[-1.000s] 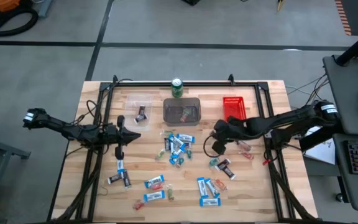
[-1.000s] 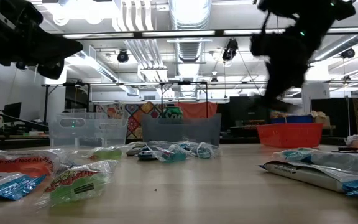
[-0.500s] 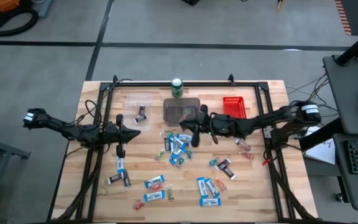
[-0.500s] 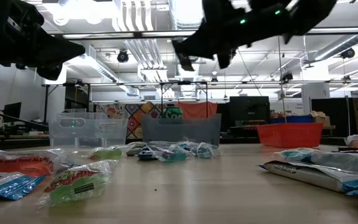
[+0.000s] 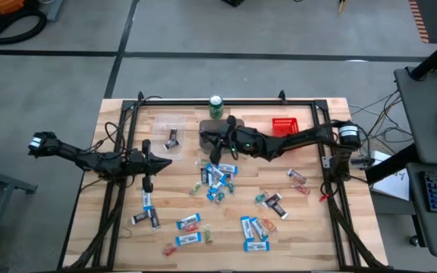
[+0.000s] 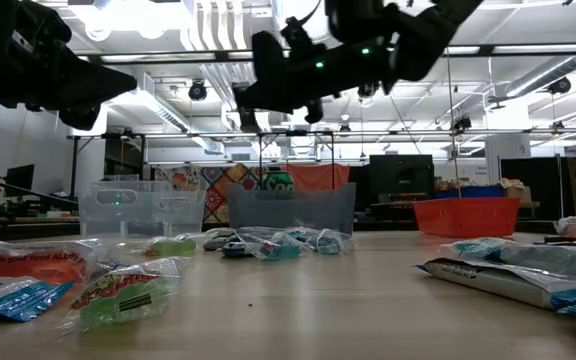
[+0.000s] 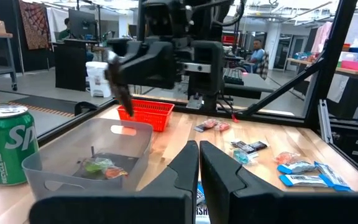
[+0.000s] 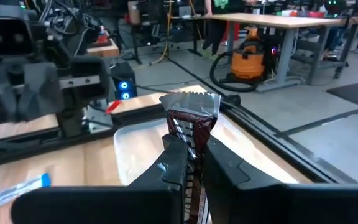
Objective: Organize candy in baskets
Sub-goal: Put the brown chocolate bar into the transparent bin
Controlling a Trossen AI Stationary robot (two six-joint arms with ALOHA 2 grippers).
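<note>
Right end effector (image 8: 188, 163): fingers clamped on a dark brown mini bar (image 8: 189, 124), silver wrapper end sticking up past the tips. From above, it hangs over the near-left corner of the grey bin (image 5: 221, 134), arm stretched across from the counter's right side.

Left end effector (image 7: 197, 163): fingers together, nothing between them, parked over the counter's left part, just below the clear bin (image 5: 167, 129).

Step in hand, as you'd judge it: carrying the bar to a bin. A dark bar already lies in the clear bin, so your next move likely calls for going on leftward, centring over that bin, then parting the fingers. Which bin is meant cannot be told for sure.

Red basket (image 5: 285, 129) sits to the right of the grey bin; green can (image 5: 216, 107) behind it. Remaining candy (image 5: 217, 179) is scattered mid-counter and toward the near edge.

Counter (image 5: 317, 227): pale wood planks, black frame rails. Room: concrete floor, other workbenches, bright ceiling lights.
</note>
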